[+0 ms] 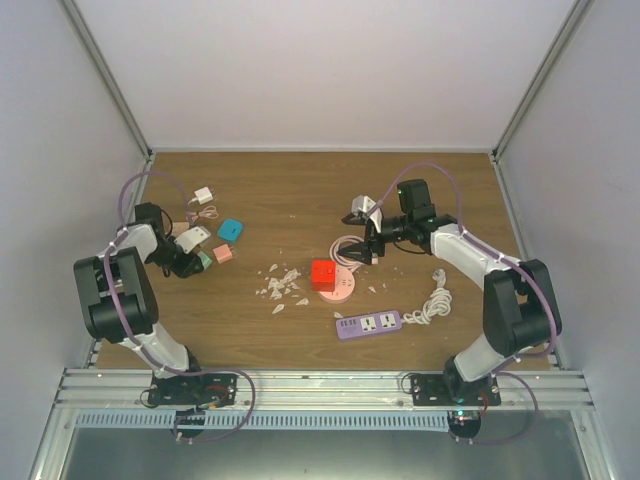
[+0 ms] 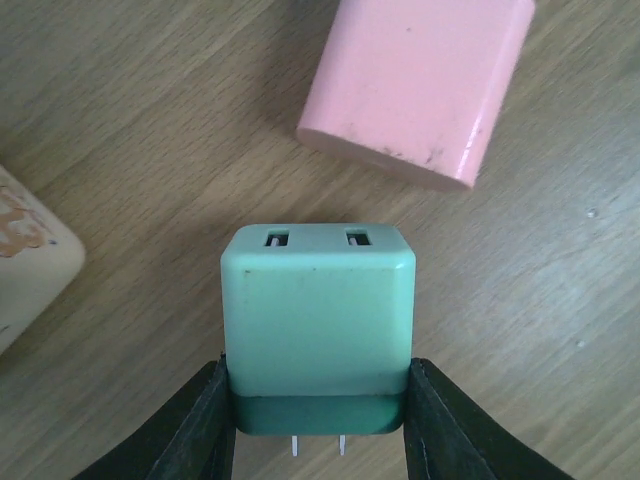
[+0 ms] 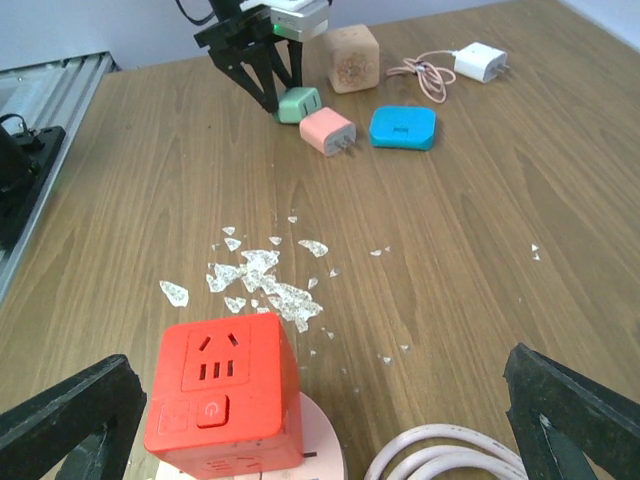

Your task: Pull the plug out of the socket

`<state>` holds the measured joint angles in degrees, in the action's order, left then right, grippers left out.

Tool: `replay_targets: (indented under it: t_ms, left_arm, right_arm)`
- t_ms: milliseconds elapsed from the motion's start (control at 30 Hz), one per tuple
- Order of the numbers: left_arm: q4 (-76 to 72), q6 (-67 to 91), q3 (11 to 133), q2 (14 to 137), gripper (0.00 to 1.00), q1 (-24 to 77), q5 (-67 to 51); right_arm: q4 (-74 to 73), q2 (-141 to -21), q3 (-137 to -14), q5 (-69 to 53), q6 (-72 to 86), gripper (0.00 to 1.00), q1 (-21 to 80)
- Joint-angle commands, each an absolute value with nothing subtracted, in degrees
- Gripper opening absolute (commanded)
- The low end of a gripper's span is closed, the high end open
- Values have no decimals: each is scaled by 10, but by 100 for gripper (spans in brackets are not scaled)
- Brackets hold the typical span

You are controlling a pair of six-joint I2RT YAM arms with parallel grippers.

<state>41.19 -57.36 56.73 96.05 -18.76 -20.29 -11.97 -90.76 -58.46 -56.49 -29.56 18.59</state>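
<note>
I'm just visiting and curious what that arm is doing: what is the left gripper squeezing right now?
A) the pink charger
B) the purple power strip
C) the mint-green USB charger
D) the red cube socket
C: in the left wrist view, the left gripper has its two dark fingers pressed against both sides of the mint-green USB charger; the pink charger lies apart, untouched.

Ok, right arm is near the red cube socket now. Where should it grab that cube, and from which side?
Grip the red cube socket across its two opposite side faces, coming straight down from above. It stands upright on the pink round base, and the open right gripper is still short of it. Judging by its flat, parallel sides, the pads should seat squarely.
</note>
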Motion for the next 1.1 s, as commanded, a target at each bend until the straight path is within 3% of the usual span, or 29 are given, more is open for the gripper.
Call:
replay_targets:
  t_ms: [0, 100, 233, 267, 500, 767, 1067]
  left_arm:
    - [372, -596, 552, 943, 25, -190, -142]
    - [368, -599, 549, 946, 31, -190, -128]
    - [378, -603, 555, 940, 55, -189, -132]
    - [395, -603, 568, 936, 66, -189, -143]
    - [455, -636, 601, 898, 82, -187, -202]
    - [511, -666, 647, 840, 90, -117, -306]
    - [432, -578, 646, 825, 91, 95, -388]
  right_arm:
    - [-138, -916, -590, -557, -322, 100, 193]
    - [-151, -917, -586, -546, -338, 100, 195]
    - [-167, -915, -576, -534, -362, 100, 197]
    - [-174, -916, -572, -534, -373, 100, 197]
    - [-194, -922, -565, -529, -404, 100, 200]
    - [-228, -938, -560, -488, -462, 97, 214]
    - [-241, -965, -556, -436, -467, 89, 224]
